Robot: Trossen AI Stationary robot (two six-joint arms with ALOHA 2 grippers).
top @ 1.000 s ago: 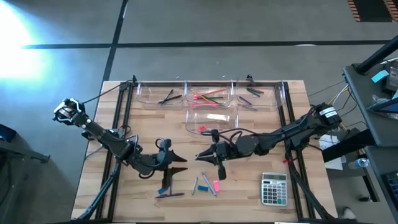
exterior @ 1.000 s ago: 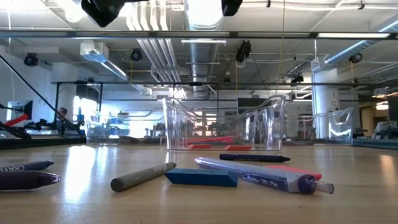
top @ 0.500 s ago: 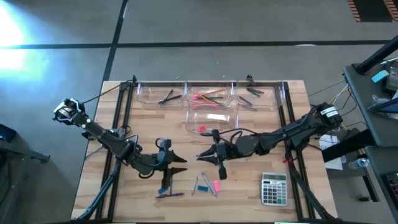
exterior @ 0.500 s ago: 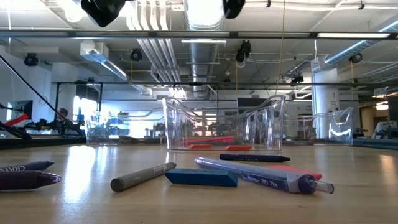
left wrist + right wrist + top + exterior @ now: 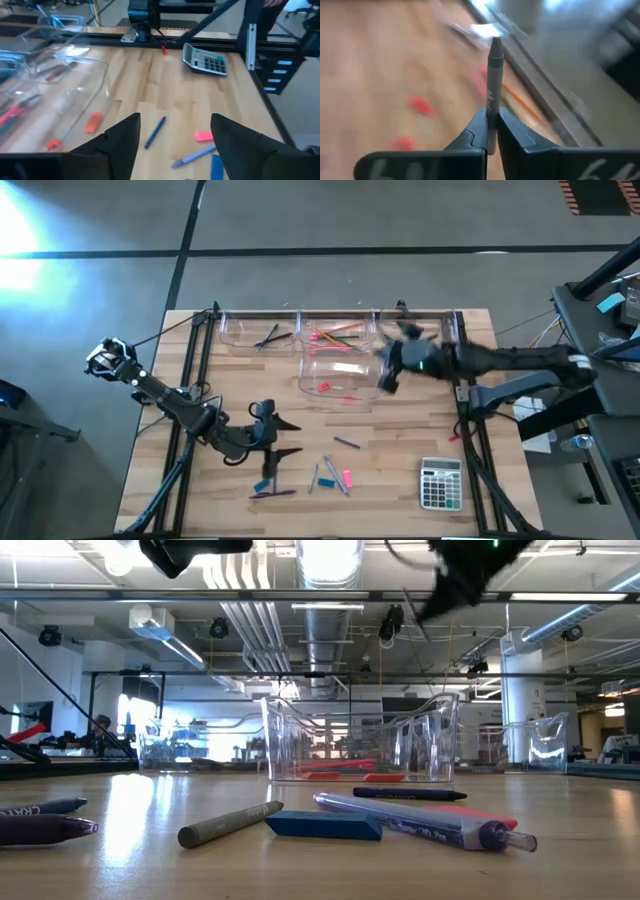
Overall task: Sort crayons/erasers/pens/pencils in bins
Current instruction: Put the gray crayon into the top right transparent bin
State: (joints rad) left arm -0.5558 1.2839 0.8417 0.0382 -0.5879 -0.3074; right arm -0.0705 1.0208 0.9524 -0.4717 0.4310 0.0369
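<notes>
While the right arm reaches in from the right edge of the high view, its gripper [image 5: 385, 375] sits blurred at the right end of the front bin [image 5: 340, 372], just below the right-hand bin [image 5: 415, 332] of the back row; in the right wrist view its fingers [image 5: 479, 131] are pinched tight on a grey crayon [image 5: 493, 85] that stands out past their tips. Along the upper edge of the wooden surface [image 5: 400, 445] the back row runs left bin [image 5: 258, 332], middle bin [image 5: 338, 332] and right-hand bin, with dark sticks in the left one, orange, red and green pencils [image 5: 335, 334] in the middle one, and dark and green sticks in the right one. Small red pieces [image 5: 325, 387] lie in the front bin. Lower left of the high view, the left gripper [image 5: 283, 438] hovers with its fingers [image 5: 122, 137] spread wide and nothing between them. Loose items lie in the lower centre: a dark blue crayon [image 5: 346, 443], a pink eraser [image 5: 347, 478], a blue eraser [image 5: 328, 478], a grey crayon [image 5: 314, 477] and a dark purple crayon [image 5: 272, 494]. At lower right stands a grey calculator [image 5: 440, 483]. From the low view, the blue eraser [image 5: 324, 825] lies in the foreground with a grey crayon [image 5: 230, 823] to its left, seemingly end to end
</notes>
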